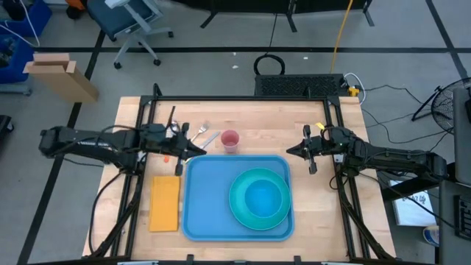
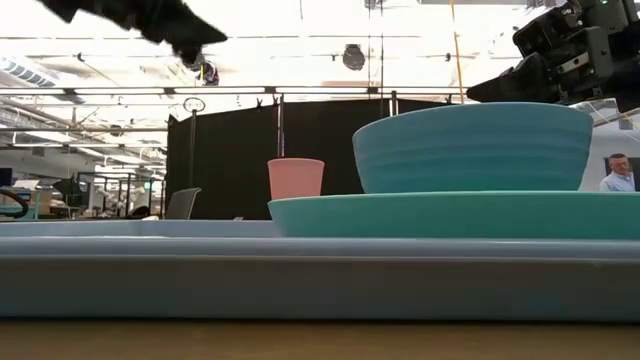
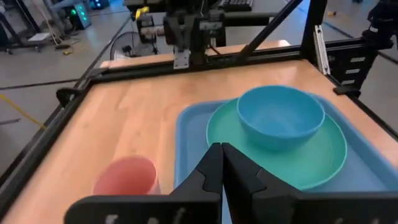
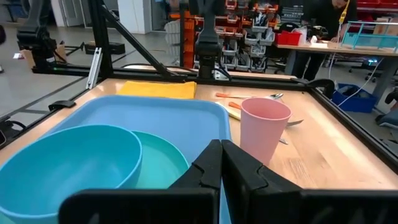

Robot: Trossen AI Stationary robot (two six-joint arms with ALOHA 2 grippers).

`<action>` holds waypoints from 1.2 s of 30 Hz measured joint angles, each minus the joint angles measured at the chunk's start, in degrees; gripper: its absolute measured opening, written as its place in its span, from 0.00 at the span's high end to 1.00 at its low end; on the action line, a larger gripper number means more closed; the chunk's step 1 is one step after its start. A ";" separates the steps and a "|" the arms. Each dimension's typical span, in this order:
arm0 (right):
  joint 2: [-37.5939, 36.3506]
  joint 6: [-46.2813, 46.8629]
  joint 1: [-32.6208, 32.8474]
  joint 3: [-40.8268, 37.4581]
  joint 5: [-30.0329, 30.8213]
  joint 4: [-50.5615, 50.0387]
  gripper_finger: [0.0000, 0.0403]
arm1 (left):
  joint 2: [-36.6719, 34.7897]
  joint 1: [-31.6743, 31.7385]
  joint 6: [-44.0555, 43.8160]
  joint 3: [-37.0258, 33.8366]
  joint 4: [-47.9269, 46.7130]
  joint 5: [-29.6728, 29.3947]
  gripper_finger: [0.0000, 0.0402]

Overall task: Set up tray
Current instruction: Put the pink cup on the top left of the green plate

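Observation:
The light-blue tray (image 1: 210,202) lies on the wooden table. On its right half rests a teal plate (image 1: 250,213) with a blue bowl (image 1: 261,197) standing on it. A pink cup (image 1: 229,140) stands upright on the table just beyond the tray's far rim. My left gripper (image 1: 202,152) hovers shut above the tray's far left corner, holding nothing (image 3: 221,149). My right gripper (image 1: 288,152) hovers shut above the far right corner, also holding nothing (image 4: 221,146). In the low view both grippers hang well above the dishes.
A yellow-orange napkin (image 1: 165,202) lies flat on the table to the left of the tray. Cutlery (image 4: 249,97) lies on the table to the left of the cup, near my left gripper. Bare wood stays free to the right of the tray (image 1: 316,206).

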 joint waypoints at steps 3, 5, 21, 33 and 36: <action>0.02 -0.06 0.00 0.00 -0.02 -0.02 1.00 | -2.96 1.49 -0.99 -6.48 4.20 -0.40 1.00; -0.01 -0.14 0.00 0.00 -0.03 -0.02 1.00 | -5.41 2.47 -0.56 -10.05 7.01 -0.24 1.00; 0.63 -0.39 0.00 0.04 0.07 0.43 1.00 | -17.44 3.82 -0.65 -26.53 17.13 0.54 1.00; 12.63 -1.03 0.00 14.37 12.68 -10.48 1.00 | -17.44 3.80 -2.22 -30.38 22.16 -2.20 0.96; 21.89 -1.99 0.00 25.66 15.25 -20.02 1.00 | -17.44 3.82 -1.76 -30.34 23.46 -2.69 0.96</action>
